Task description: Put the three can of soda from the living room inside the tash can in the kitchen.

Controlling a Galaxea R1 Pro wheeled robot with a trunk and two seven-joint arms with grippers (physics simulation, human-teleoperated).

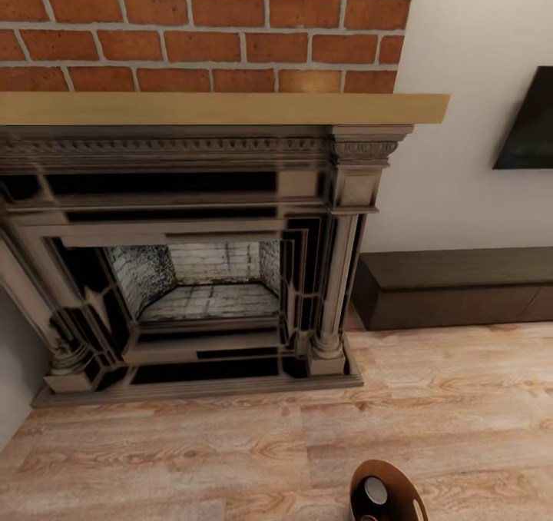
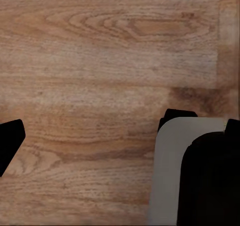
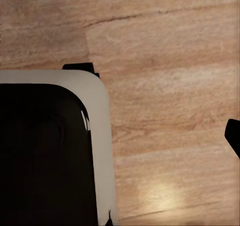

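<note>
A home living room: a brick fireplace [image 1: 207,260] with a wooden mantel [image 1: 223,108], a wall television [image 1: 530,121], a low dark bench [image 1: 461,287], plank floor [image 1: 192,452]

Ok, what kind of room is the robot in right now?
Most likely a living room: a brick-backed fireplace with a wooden mantel, a low dark bench under a wall television, and a light wood plank floor.
</note>
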